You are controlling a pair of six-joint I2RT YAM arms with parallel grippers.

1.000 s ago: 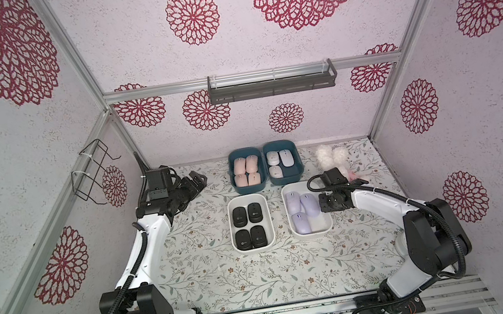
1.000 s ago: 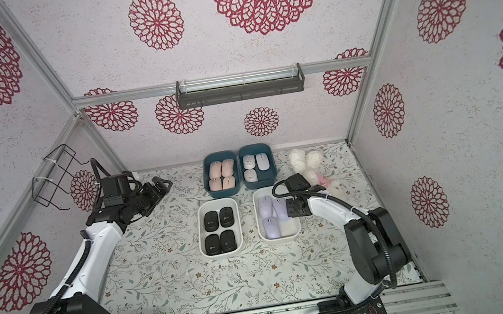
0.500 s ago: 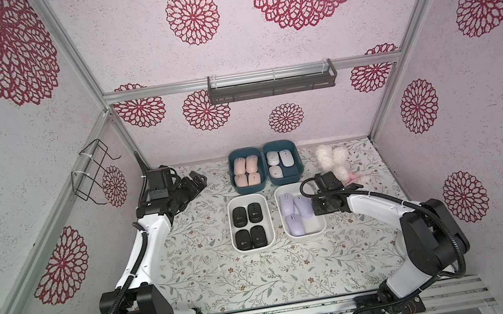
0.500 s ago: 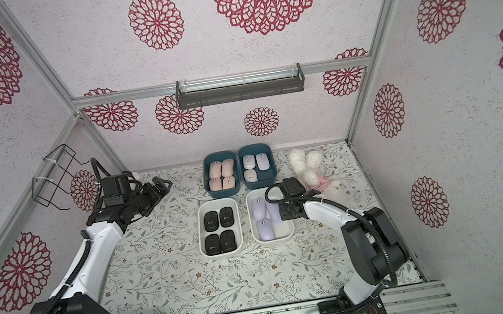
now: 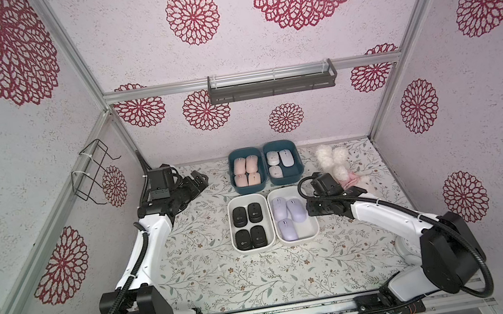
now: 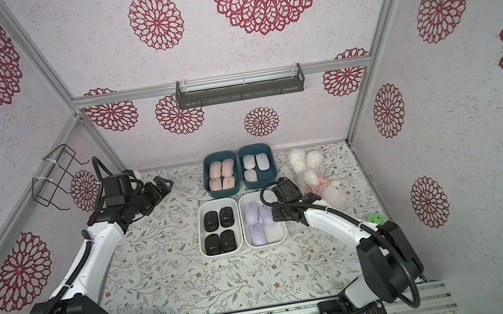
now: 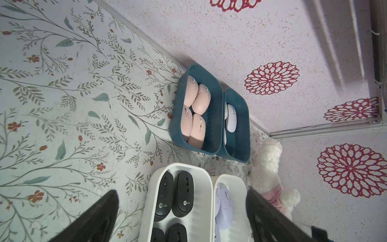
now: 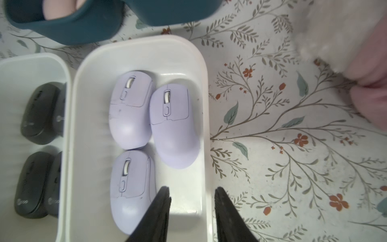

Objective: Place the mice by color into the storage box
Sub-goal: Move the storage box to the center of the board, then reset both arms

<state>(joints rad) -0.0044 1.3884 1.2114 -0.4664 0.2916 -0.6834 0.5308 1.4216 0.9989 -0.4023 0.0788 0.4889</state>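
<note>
Right wrist view: your right gripper sits half open astride the wall of the white box, lower middle, holding nothing; lift straight up, clear of the mice.

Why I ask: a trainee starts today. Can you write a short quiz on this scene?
1. True or false: all four peach mice lie in one teal bin.
2. How many lilac mice are in their white bin?
3. The left tool is: A) shut on a black mouse; B) open and empty; C) shut on the plush.
Key: 1 true; 2 three; 3 B.
</note>
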